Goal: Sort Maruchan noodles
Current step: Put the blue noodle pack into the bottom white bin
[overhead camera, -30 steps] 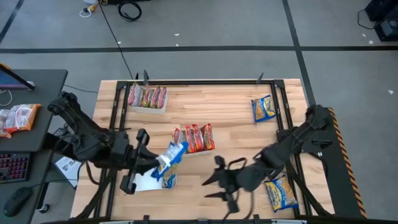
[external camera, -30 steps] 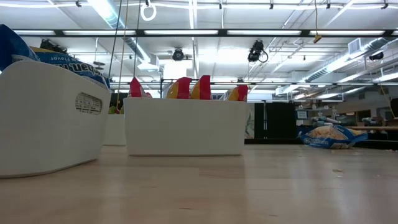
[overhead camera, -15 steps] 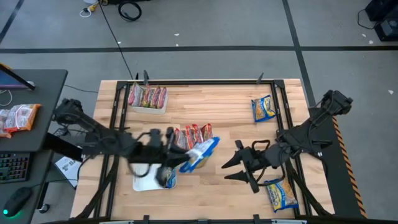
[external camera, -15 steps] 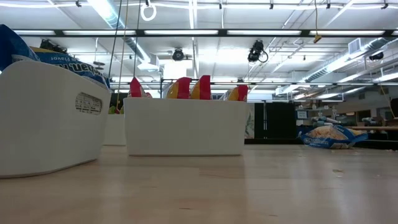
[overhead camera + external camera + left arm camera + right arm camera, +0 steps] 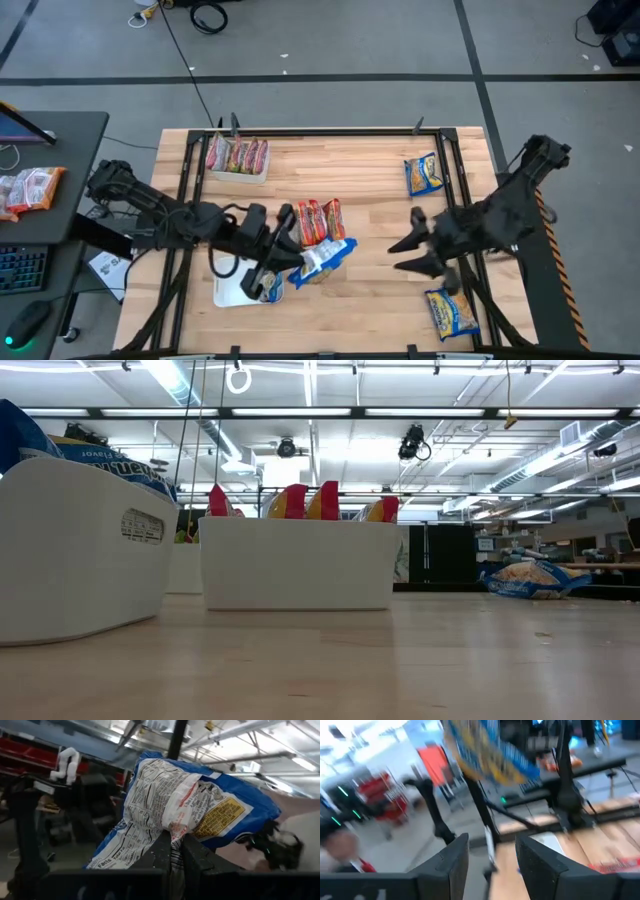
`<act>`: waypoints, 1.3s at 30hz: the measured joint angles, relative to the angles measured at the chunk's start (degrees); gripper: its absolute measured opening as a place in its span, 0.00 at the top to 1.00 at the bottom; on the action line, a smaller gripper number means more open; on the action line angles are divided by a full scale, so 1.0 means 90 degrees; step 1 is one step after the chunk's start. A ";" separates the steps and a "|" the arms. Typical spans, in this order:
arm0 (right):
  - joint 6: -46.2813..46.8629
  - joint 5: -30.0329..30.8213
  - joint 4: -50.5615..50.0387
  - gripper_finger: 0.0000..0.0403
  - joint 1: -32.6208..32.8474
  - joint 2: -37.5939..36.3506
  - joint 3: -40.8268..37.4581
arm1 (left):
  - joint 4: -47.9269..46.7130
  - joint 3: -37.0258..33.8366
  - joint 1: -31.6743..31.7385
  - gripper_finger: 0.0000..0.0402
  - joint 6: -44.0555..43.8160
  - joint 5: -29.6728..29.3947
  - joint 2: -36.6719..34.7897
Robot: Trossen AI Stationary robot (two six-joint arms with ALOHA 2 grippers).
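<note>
Changed since the earlier frames: the left gripper is now reaching further toward table centre, carrying its blue-and-yellow noodle packet away from the near-left white tray; the right gripper is pulling back toward the right side.

High view: left arm is raised high and stretched across the near-left table, fingers pinching the packet, which is hanging just in front of the centre tray of red-orange packets. Right arm is angling in from the right edge, fingers standing apart and gripping nothing. Another tray of red-orange packets is sitting at the far left. Loose blue-and-yellow packets are lying far right and near right.

Low view: no arm is showing. White trays are standing left and centre; a loose packet is lying at right.

Left wrist view: fingers are clamping the crinkled packet by its edge.

Right wrist view: fingers are spread, with nothing between them; the packet is showing farther off.
</note>
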 joint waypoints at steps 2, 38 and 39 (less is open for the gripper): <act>-0.0005 -0.0009 0.0290 0.59 0.0081 -0.0213 0.0000 | -0.0071 0.0000 -0.0002 0.94 0.0049 0.0247 -0.0003; -0.3214 -0.1321 0.3366 0.59 -0.0841 0.2890 0.2492 | -0.8148 0.0297 -0.1994 0.94 -0.2736 -0.0897 -0.0114; -0.3013 -0.1321 0.3380 0.59 -0.0900 0.3023 0.2492 | -0.8543 0.0470 -0.2008 0.94 -0.2810 -0.0938 -0.0213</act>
